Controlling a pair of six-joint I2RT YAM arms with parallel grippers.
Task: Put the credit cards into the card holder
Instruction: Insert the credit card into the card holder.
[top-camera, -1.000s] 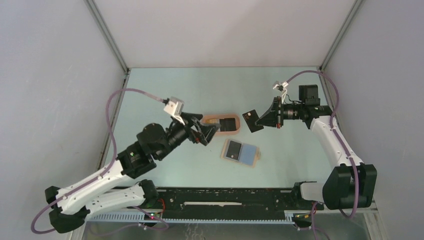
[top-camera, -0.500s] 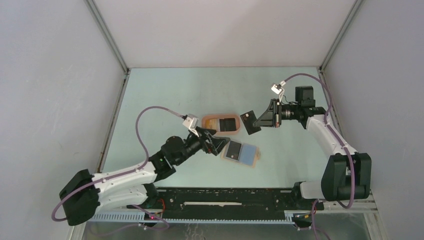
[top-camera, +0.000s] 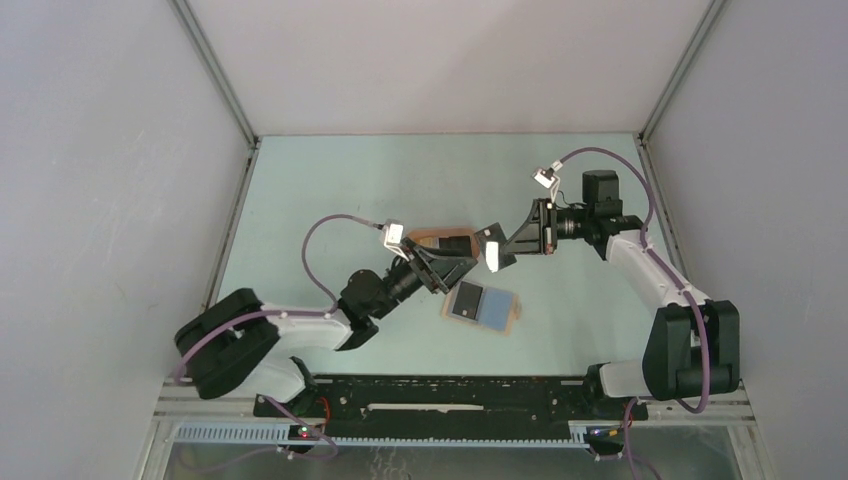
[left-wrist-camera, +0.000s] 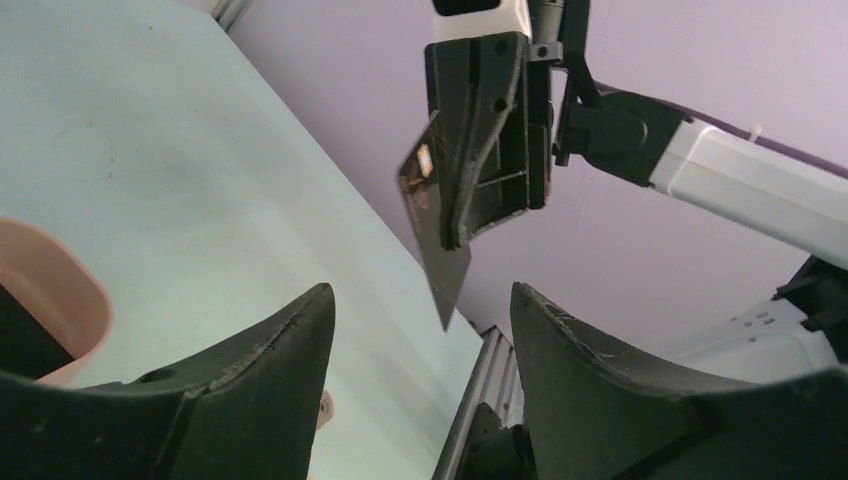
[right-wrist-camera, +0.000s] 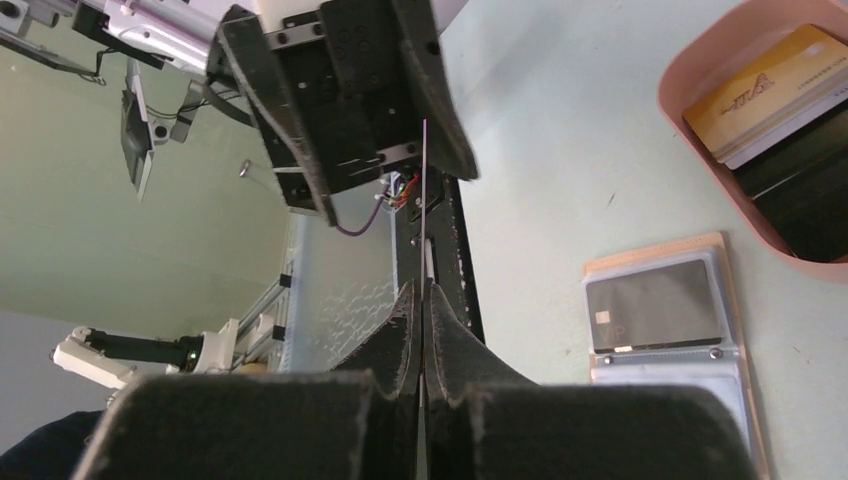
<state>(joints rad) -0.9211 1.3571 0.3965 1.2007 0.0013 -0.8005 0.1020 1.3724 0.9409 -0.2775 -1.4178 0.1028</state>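
Observation:
My right gripper (top-camera: 512, 243) is shut on a black credit card (top-camera: 491, 250), held on edge above the table; in the right wrist view the credit card (right-wrist-camera: 424, 200) shows as a thin line rising from the shut gripper (right-wrist-camera: 422, 300). My left gripper (top-camera: 458, 265) is open and faces it. In the left wrist view the card's (left-wrist-camera: 440, 240) lower corner hangs between my open fingertips (left-wrist-camera: 290, 340), touching neither. The tan card holder (top-camera: 482, 306) lies open on the table with a black card and a pale blue one in its slots.
A salmon-pink tray (top-camera: 447, 237) behind the left gripper holds a yellow-orange card (right-wrist-camera: 770, 90) and black cards (right-wrist-camera: 800, 180). The card holder (right-wrist-camera: 665, 310) lies just in front of it. A black rail (top-camera: 450, 395) runs along the near edge.
My left arm has swung right and forward until its jaws frame the held card, and they have narrowed a little. The right gripper has shifted slightly left with the card.

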